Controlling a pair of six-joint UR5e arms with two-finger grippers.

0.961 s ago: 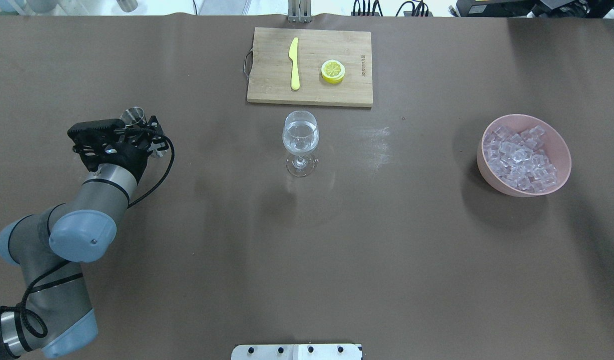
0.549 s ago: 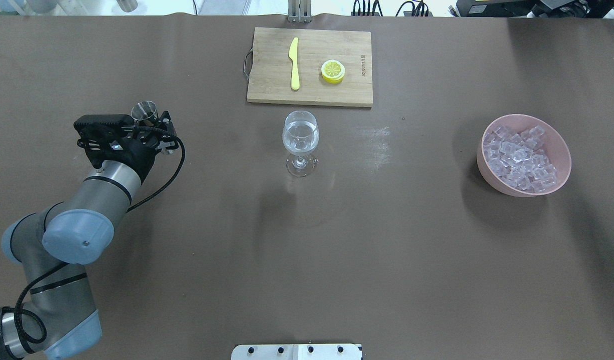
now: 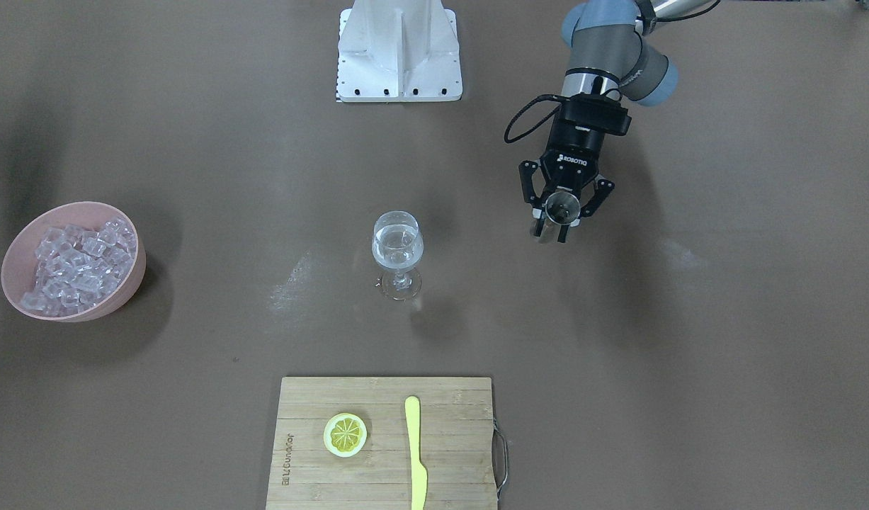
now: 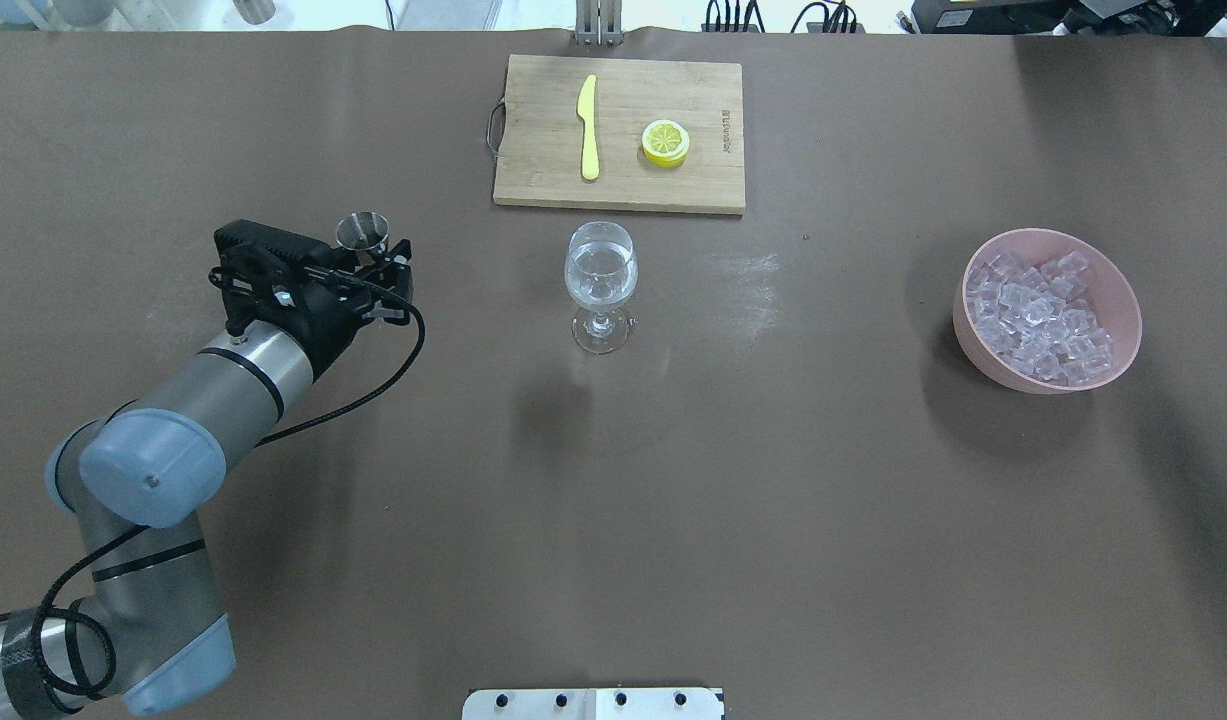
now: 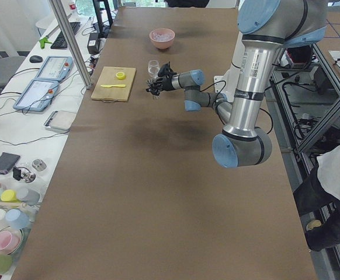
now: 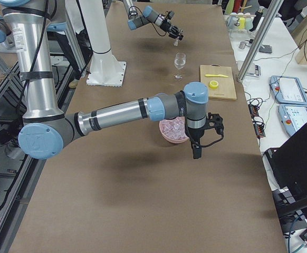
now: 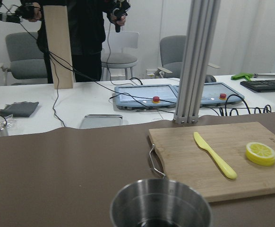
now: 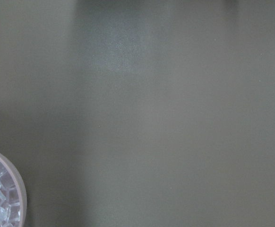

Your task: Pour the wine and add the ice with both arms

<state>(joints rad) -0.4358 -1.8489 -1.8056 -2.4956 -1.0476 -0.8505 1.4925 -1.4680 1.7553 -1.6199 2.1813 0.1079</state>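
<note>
Brown table [image 4: 673, 500], cup [image 4: 362, 230] in left gripper [image 3: 558, 218]

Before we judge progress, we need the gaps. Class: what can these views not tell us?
Exterior right view: right end effector, seen nowhere else.
Left wrist view: bottom edge cuts metal cup; inside dark.
Overhead view: cutting board lettering too small.

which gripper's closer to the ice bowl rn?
Right. The right gripper hangs close by the pink bowl, its wrist camera catching the rim. The left gripper, holding a metal cup, is across the table beyond the wine glass.
</note>
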